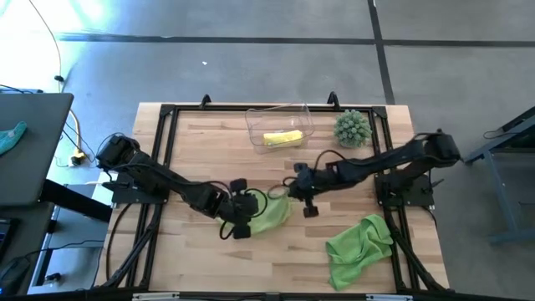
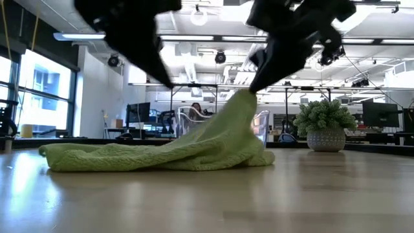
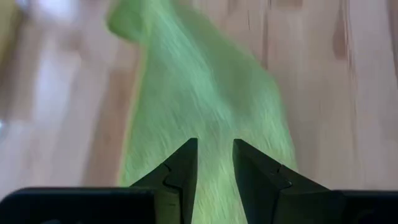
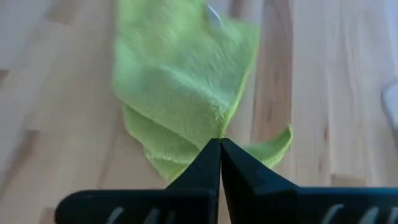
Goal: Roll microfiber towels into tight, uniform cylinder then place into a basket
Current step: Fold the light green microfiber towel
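Wood table [image 1: 209, 259]: right gripper [image 1: 287, 192] pinches a green towel's [image 1: 269, 214] edge, lifting it. Left gripper [image 1: 241, 219] hangs over the towel, fingers a little apart.

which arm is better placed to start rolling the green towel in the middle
Probably the left. The right pincer is shut on one edge of the green towel, holding it up. The left pincer hovers open over the cloth, free to tuck and roll.
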